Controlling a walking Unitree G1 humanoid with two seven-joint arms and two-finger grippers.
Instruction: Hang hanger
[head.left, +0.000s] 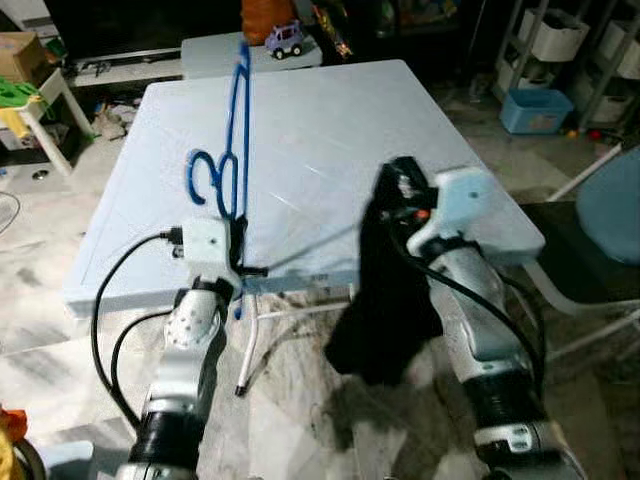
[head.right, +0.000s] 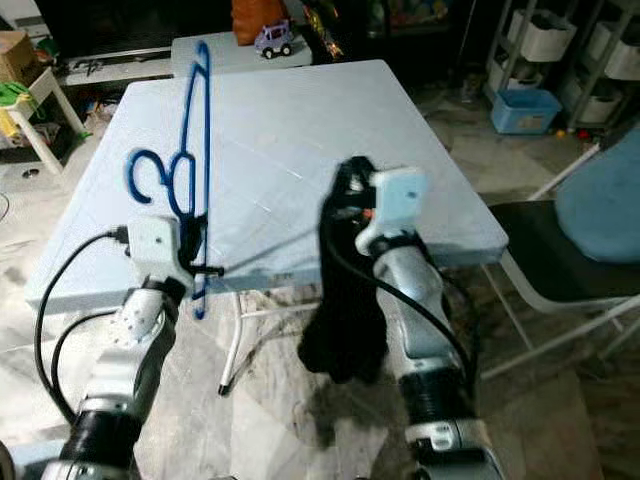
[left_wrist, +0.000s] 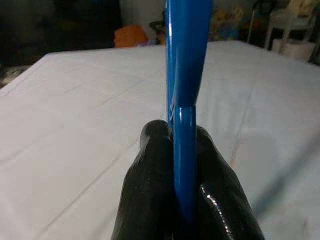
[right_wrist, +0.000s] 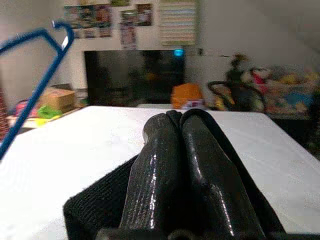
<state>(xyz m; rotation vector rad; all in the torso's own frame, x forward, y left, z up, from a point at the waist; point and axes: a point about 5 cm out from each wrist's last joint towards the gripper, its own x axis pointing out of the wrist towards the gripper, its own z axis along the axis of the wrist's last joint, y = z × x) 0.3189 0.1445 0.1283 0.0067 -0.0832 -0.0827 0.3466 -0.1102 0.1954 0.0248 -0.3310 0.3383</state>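
At the lower left of the frame, the left tool (head.left: 238, 262) is pinching a sloping shoulder of the blue hanger (head.left: 232, 140), which is standing upright on edge above the near left part of the pale blue worktop (head.left: 330, 130), its hook curling out to the left. At centre right, the right tool (head.left: 392, 190) is pressing its fingers (right_wrist: 170, 165) together on a black cloth (head.left: 385, 300), which is hanging down limp in front of the worktop's near edge toward the marble floor (head.left: 300, 410)
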